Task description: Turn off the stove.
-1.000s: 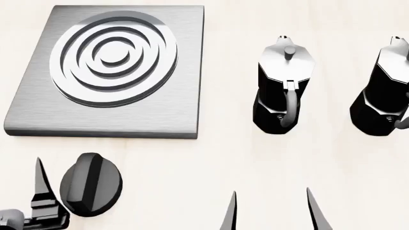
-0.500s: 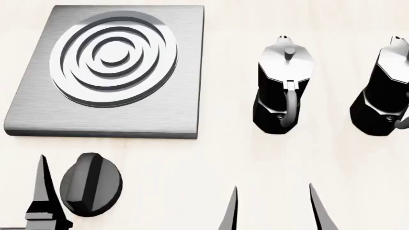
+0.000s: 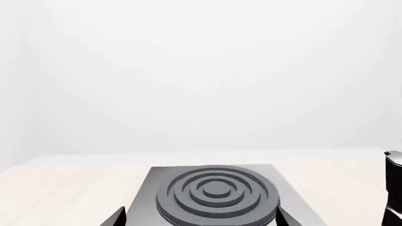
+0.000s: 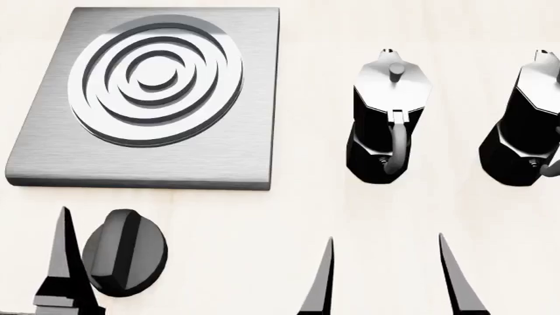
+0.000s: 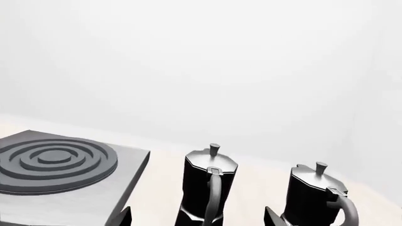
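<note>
R fingers [image 4: 326, 275] farther fwd, apart.

A pale wooden tabletop [image 4: 306, 197] carries a brushed-grey stove plate [image 4: 52, 154]; its round black knob [image 4: 124, 252] lies just in front of the plate, and two black moka pots [image 4: 387, 125] [image 4: 523, 128] stand to the plate's right.
</note>
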Robot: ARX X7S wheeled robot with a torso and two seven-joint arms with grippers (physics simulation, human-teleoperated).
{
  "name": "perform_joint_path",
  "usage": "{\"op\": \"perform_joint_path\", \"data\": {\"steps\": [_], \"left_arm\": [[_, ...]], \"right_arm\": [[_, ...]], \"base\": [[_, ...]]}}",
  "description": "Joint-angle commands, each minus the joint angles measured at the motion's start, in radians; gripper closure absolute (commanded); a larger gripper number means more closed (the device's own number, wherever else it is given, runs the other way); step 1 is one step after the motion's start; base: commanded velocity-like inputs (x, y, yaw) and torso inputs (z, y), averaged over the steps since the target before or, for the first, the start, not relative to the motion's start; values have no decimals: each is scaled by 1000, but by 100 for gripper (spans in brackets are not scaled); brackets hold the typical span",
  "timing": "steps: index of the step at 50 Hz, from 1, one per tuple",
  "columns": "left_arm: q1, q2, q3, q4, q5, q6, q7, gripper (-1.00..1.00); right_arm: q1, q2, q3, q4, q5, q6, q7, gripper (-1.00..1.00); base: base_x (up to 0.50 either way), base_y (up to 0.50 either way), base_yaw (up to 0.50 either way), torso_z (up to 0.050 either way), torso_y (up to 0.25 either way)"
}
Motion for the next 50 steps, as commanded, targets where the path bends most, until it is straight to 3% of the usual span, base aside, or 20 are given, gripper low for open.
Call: {"op": "perform_joint_path", "data": {"steps": [1,50], "left_arm": [[-15,-3,2,23,-8,-18,-1,-100],[-105,-19,-11,136,-50,-112,-19,-100]], "right_arm": [[26,5,5,-31,-4,38,-1,-100],[161,23,22,-194,4,228,-25,-100]], "base": [[0,0,0,0,0],[0,0,0,0,0]]}}
